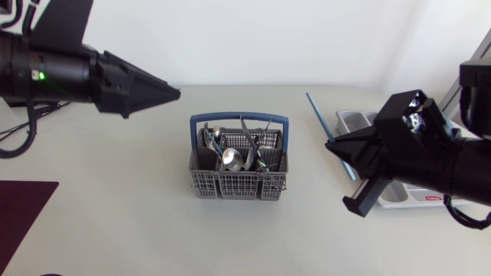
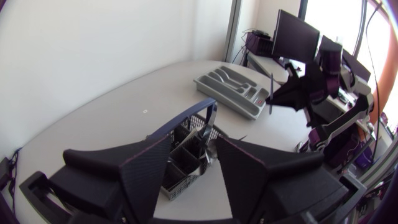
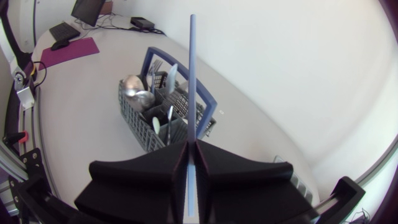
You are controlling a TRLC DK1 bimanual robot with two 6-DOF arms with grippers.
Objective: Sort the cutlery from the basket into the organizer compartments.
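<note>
Nearest to me, my right end effector point(image 3: 191, 146) is closed tight on a thin blue stick point(image 3: 191, 74). The two wedge fingers pinch it near its middle from both sides, and it lies crosswise to them, with about half its length sticking out on each side. It hangs in the air above the counter point(image 1: 115, 169), touching nothing else.

To the left of the stick, in the middle of the counter, sits the grey basket point(image 3: 138, 127) with its blue handle. It holds a crowd of upright cutlery point(image 3: 134, 87): spoons, and what look like forks.

My left end effector point(image 2: 193, 149) hovers on the far side of the basket, its fingers spread apart with nothing between them.

The grey organizer point(image 2: 239, 109) lies near the counter's right edge, partly hidden under my right arm in the head view. Its compartments are empty.

Farthest off, a maroon mat point(image 1: 23, 211) lies at the counter's left corner.

I judge one piece is lifted out and on its way to the organizer, with most of the sorting ahead. Next I would swing the right arm over the organizer, turn the stick to lie along a long compartment, lower it close, and only then part the fingers. A piece this thin could roll or bounce out if released high.
</note>
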